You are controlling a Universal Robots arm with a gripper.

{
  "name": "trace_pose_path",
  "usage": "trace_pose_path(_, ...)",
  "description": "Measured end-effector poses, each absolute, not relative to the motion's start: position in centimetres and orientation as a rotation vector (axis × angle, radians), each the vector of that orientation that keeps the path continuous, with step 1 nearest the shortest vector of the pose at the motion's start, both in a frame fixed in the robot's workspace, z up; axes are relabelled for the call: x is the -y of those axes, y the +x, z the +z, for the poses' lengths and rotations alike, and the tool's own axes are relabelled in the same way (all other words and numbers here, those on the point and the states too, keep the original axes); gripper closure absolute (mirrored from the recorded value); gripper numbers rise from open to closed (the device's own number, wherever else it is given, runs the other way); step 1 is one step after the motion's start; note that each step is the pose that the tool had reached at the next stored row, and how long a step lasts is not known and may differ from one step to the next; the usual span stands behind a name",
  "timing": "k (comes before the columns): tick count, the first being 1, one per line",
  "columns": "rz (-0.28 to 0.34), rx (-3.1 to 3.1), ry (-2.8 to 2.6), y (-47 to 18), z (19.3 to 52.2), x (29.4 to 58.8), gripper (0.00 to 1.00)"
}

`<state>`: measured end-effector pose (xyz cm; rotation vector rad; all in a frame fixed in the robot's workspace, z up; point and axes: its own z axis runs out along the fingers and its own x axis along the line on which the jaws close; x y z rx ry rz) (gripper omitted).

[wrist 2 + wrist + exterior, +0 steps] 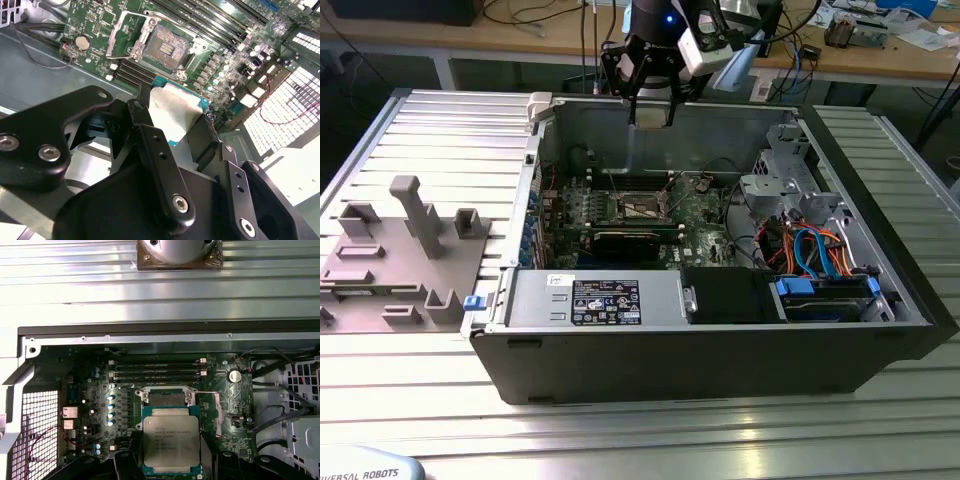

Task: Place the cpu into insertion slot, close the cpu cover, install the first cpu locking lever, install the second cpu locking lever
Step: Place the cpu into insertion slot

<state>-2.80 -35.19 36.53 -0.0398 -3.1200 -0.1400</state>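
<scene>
My gripper (652, 108) hangs high over the open computer case, shut on the cpu (653, 112). In both wrist views the cpu (172, 112) (171, 437) is a flat square chip with a silver top, pinched by its edges between the black fingers (150, 135). Beneath it on the green board lies the insertion slot (167, 48) (645, 208), its dark gold-tinged centre bare; in the first wrist view the cpu partly hides the slot (166, 397). The cpu cover (127, 32) stands flipped open beside the socket.
Long memory slots (160, 371) run beside the socket. A long black card (630, 240) lies in front of it. A labelled power supply (605, 300) and a drive bay with blue cables (820, 265) fill the case front. A grey fixture plate (400, 250) sits outside, at the exterior view's left.
</scene>
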Motion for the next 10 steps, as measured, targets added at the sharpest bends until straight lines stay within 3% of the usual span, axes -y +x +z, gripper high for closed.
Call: trace_pose_path(10, -0.14, 3.12, -0.04, -2.94, 36.44, 35.19, 0.46)
